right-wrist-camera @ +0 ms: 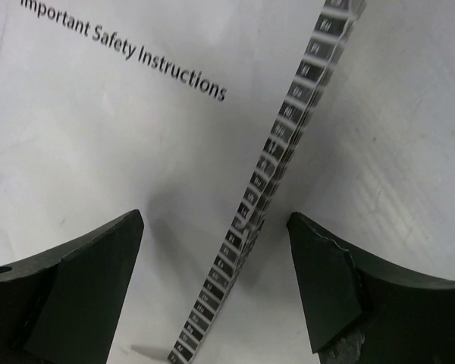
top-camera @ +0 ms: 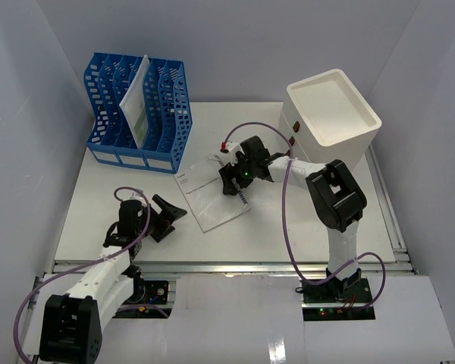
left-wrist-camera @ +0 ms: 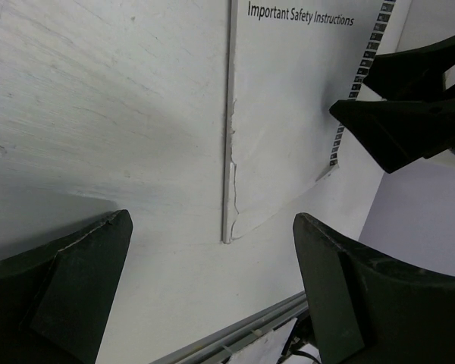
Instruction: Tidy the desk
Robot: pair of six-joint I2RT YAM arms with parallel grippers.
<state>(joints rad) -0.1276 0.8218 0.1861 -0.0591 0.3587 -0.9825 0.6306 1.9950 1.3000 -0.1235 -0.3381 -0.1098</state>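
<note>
A white booklet [top-camera: 212, 196] headed "Important Safety Instructions" lies flat on the white desk [top-camera: 121, 178] near its middle. My right gripper [top-camera: 239, 176] is open and hangs low over the booklet's right edge; in the right wrist view its fingers [right-wrist-camera: 83, 280] straddle the black tabbed edge [right-wrist-camera: 265, 182]. My left gripper [top-camera: 169, 214] is open and empty, just left of the booklet's near corner. In the left wrist view the booklet [left-wrist-camera: 288, 114] lies ahead of the left gripper [left-wrist-camera: 212, 280], with the right gripper's fingers [left-wrist-camera: 409, 114] beyond it.
A blue slotted file rack [top-camera: 140, 114] with a white sheet [top-camera: 140, 106] in one slot stands at the back left. A cream drawer cabinet [top-camera: 332, 117] stands at the back right. A metal rail [top-camera: 235, 267] runs along the desk's front edge.
</note>
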